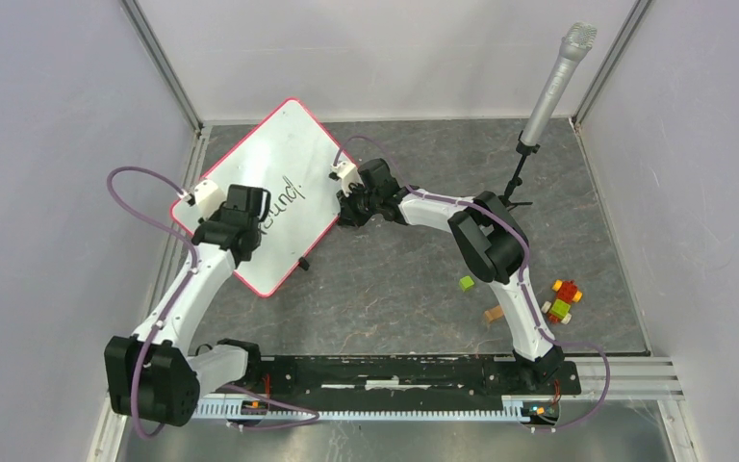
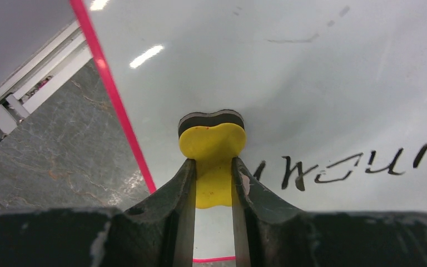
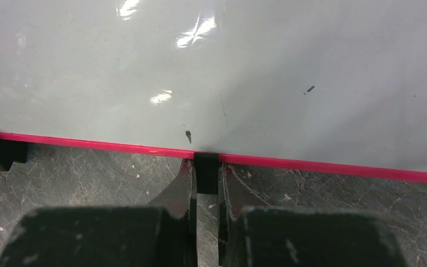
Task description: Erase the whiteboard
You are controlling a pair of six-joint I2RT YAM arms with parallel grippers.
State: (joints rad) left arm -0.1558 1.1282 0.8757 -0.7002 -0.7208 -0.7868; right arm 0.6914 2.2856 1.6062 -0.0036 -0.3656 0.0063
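Lying flat: large white rectangular whiteboard (image 1: 289,144) with a pink rim is lying skewed on the grey marbled tabletop (image 1: 394,289).
Left end effector (image 2: 212,167): is gripping a yellow, black-felted eraser (image 2: 212,136) above the whiteboard, beside its dark handwriting (image 2: 339,167).
Right end effector (image 3: 205,164): is clamping shut on a small black clip (image 3: 206,178) at the whiteboard's pink edge.

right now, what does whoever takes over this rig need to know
Left claw: shut on the yellow eraser, over the whiteboard near its pink rim.
Right claw: shut on a black edge clip, apparently steadying the board.
Done: eraser in hand, board held.
Left: the handwriting beside the eraser is not yet wiped.
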